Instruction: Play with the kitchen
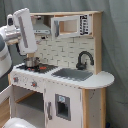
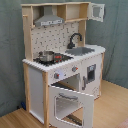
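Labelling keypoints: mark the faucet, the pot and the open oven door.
faucet (image 1: 84, 59), first exterior view, on the black arched spout.
pot (image 2: 46, 56), second exterior view, on the metal side wall.
oven door (image 2: 70, 104), second exterior view, on the window of the door, which hangs open.
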You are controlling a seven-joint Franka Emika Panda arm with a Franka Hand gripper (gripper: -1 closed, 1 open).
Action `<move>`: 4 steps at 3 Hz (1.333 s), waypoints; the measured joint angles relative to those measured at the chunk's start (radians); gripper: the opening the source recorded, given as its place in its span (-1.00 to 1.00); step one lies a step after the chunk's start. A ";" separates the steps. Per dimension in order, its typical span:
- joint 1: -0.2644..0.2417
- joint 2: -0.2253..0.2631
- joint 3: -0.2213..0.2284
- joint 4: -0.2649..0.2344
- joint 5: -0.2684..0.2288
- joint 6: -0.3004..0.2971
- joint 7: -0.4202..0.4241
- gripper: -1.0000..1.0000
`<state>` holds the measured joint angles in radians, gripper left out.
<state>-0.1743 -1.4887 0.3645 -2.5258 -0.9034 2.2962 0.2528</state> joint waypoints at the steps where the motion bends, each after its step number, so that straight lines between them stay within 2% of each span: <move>1: -0.010 0.012 -0.075 -0.030 -0.023 0.069 0.009 1.00; 2: -0.038 0.047 -0.131 -0.050 -0.024 0.147 0.013 1.00; 3: -0.043 0.054 -0.135 -0.052 -0.024 0.158 0.014 1.00; 4: -0.049 0.060 -0.139 -0.053 -0.024 0.169 0.015 -1.00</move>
<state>-0.2234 -1.4282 0.2254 -2.5790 -0.9273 2.4650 0.2678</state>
